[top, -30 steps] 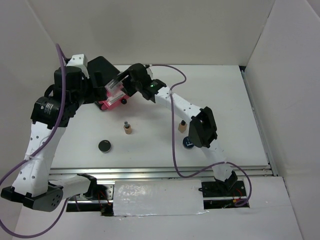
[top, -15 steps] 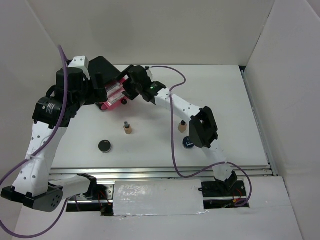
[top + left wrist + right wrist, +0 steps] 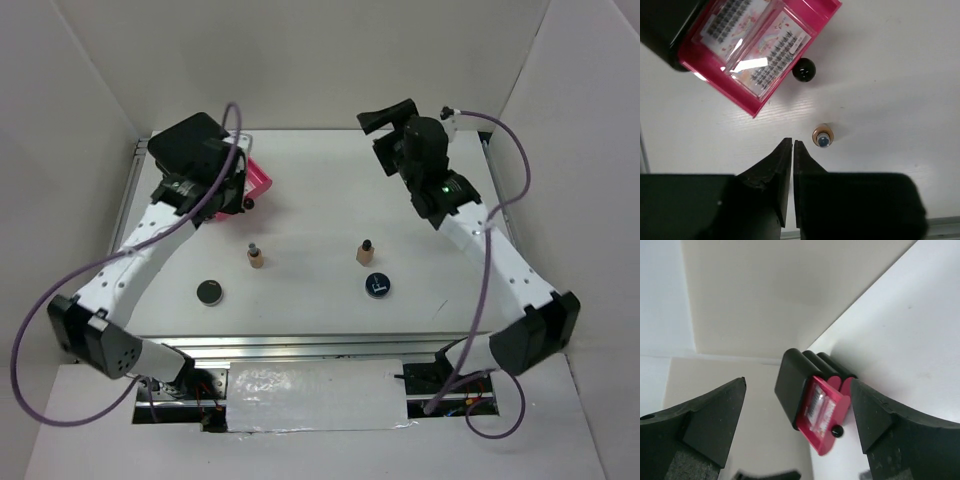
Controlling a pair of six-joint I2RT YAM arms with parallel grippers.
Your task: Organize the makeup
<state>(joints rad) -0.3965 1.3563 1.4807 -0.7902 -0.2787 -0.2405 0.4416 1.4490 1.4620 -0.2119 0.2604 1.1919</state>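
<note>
No legible text, brand, number or sign found in any view.

Markings noted:
- The two flat white packets with red-pink print (image 3: 733, 24) lie side by side in the open pink plastic drawer (image 3: 812, 12). They carry floral artwork and rows of short dark strokes. Any lettering on them is too blurred to read.
- The round black blue-rimmed compact (image 3: 376, 285) bears a small white mark on its lid. It is too small to make out as a letter or a logo
</note>
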